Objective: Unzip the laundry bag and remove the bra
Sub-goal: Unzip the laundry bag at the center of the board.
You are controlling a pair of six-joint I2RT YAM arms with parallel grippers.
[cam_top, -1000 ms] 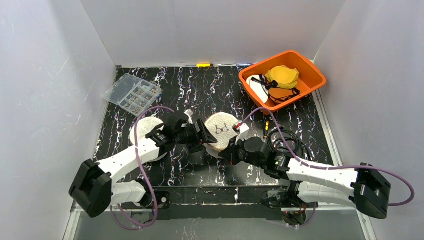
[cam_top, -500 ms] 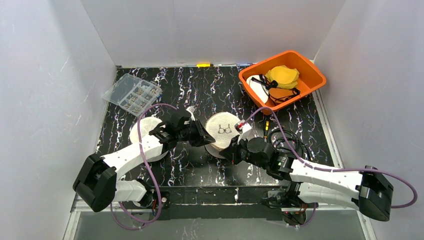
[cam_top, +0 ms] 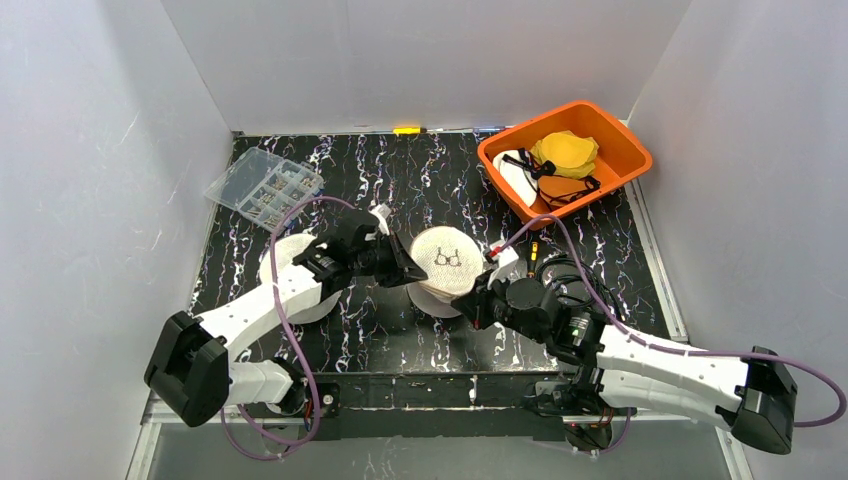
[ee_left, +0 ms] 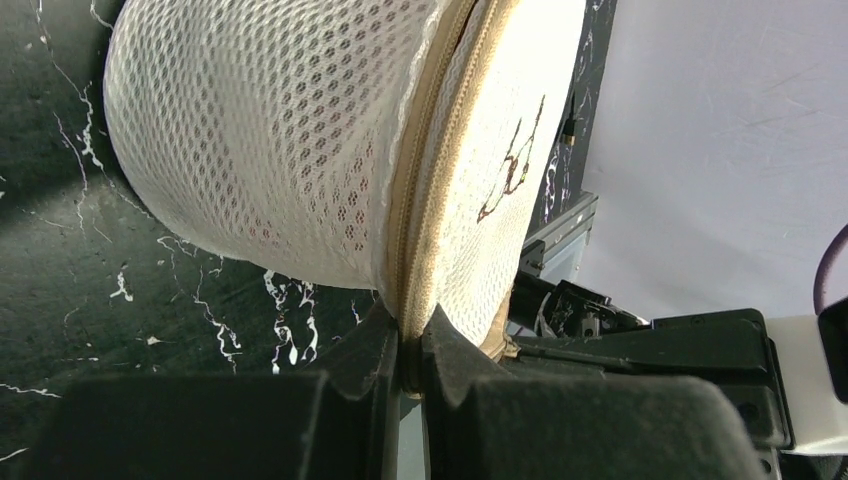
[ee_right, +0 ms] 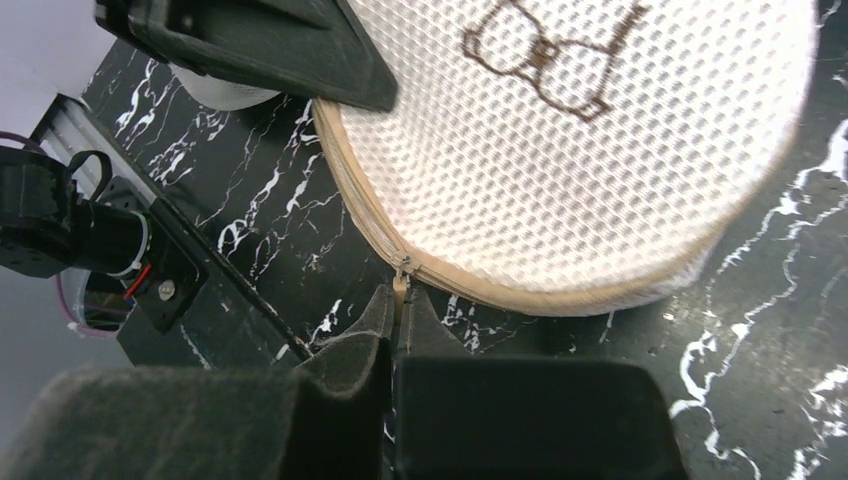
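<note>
Mid-counter (cam_top: 400, 180), the round mesh laundry bag (cam_top: 447, 268) sits tilted between your two arms. The left jaws are pinched shut on its tan zipper seam (ee_left: 415, 220), and the right jaws are closed tight on the small zipper pull (ee_right: 403, 275) at the bag's lower rim. Expect the bag to be light, soft and floppy, its mesh quick to bunch, so brace the stiffer seam tape and draw the pull along the track; the bra inside is hidden.
</note>
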